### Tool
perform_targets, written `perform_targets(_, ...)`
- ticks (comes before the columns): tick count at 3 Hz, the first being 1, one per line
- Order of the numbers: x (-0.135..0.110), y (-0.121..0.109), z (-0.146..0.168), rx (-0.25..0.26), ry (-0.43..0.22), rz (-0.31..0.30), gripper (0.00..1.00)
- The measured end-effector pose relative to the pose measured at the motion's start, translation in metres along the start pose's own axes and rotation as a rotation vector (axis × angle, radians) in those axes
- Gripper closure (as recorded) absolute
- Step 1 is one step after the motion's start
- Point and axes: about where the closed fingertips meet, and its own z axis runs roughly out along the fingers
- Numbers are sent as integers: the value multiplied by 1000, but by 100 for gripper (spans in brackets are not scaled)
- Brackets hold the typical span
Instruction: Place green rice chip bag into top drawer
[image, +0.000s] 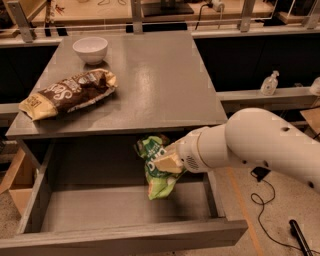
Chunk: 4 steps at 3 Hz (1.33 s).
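Angling down, arm bent — hand (168, 162) clamped on green rice chip bag (160, 184) over top drawer (125, 238).

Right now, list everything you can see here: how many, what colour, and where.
green rice chip bag: one, bright green, held over the open drawer's right half
top drawer: one, grey, pulled open below the tabletop
large chip bag: one, brown and yellow, lying on the tabletop's left side
bowl: one, white, back left of the tabletop
tabletop: one, grey
pump bottle: one, pale, on the ledge at right
cable: one, black, on the floor at right
arm: one, white, reaching in from the right
gripper: one, tan, shut on the green rice chip bag above the drawer
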Motion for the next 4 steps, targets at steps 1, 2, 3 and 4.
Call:
perform_targets(1, 0, -5, 21, 14, -23, 10, 100)
perform_targets(2, 10, -13, 43, 34, -31, 25, 100)
perform_targets(3, 8, -13, 42, 36, -35, 21, 82)
perform_targets(4, 6, -12, 42, 36, -35, 17, 58)
